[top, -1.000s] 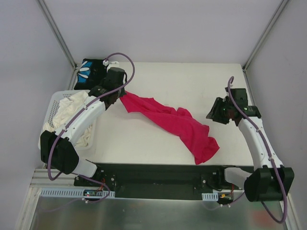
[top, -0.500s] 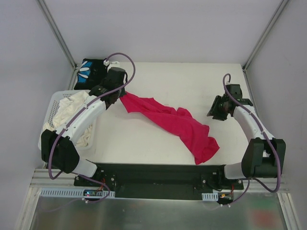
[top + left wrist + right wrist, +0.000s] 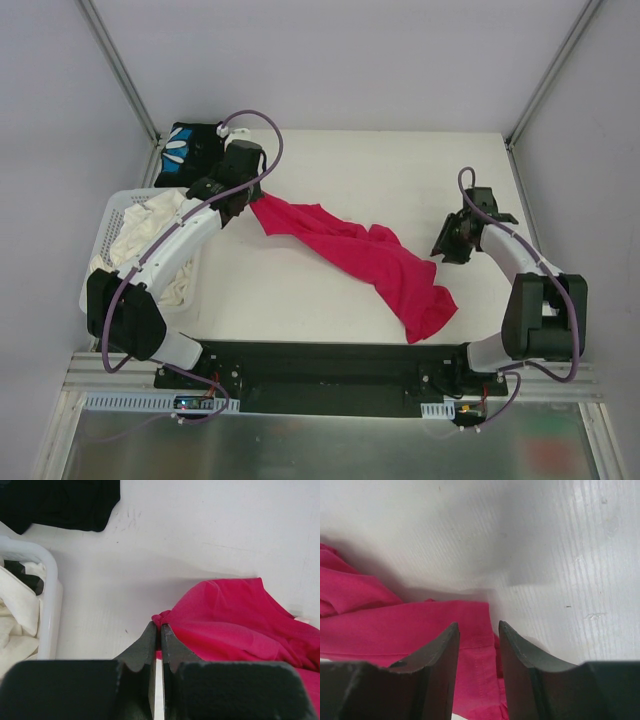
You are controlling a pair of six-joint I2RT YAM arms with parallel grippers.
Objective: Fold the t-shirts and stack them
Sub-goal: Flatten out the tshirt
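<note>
- From above, the red t-shirt (image 3: 355, 255) lies crumpled in a long diagonal band across the middle of the white surface (image 3: 400, 170), not yet spread out or folded.
- The black t-shirt (image 3: 190, 150), with its blue-and-white print, sits at the far left corner, apart from the red one. It looks parked there so the stack can be built on it, or so it can wait its turn.
- A white basket (image 3: 110, 215) holding pale cloth (image 3: 150, 225) stands at the left edge beside the left arm.
- The left fingers (image 3: 250, 205) meet the red shirt's far-left end, and the right fingers (image 3: 447, 243) hang just past its right-hand bulge. With one arm at each end, the pair seems set to pull the shirt flat.
- From the left wrist, the left fingers (image 3: 159, 628) are pressed together, pinching a small bunched corner of the red t-shirt (image 3: 235, 615) above the surface (image 3: 200, 525). This grip anchors that end.
- The basket rim (image 3: 47, 580) and the black t-shirt (image 3: 60, 502) lie off to the side and clear of the grip.
- From the right wrist, the right fingers (image 3: 451, 640) are spread with nothing between them, poised over a stitched edge of the red t-shirt (image 3: 395, 625) where it meets the bare surface (image 3: 545, 545).
- I judge they are lined up there to straddle that hem and close on it next.
</note>
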